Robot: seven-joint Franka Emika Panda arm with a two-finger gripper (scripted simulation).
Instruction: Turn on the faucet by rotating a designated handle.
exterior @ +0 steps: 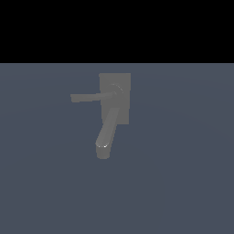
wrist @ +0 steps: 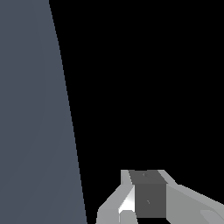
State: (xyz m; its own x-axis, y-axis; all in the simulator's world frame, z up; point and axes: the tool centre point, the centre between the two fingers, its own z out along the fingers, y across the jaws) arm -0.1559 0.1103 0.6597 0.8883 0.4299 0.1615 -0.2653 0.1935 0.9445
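Gripper (wrist: 146, 197) appears only in the wrist view; we cannot tell whether its fingers are spread or pressed together. In the exterior view, we locate the handle (exterior: 91, 97) pointing toward the view's left from the faucet (exterior: 115, 98). We read no writing.

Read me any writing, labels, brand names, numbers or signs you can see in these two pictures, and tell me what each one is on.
None: no text, number or sign shows in either view.
The faucet, with its handle and spout, is plain grey with no marking.
The claw in the wrist view is unmarked too.
The floor is bare grey-blue.
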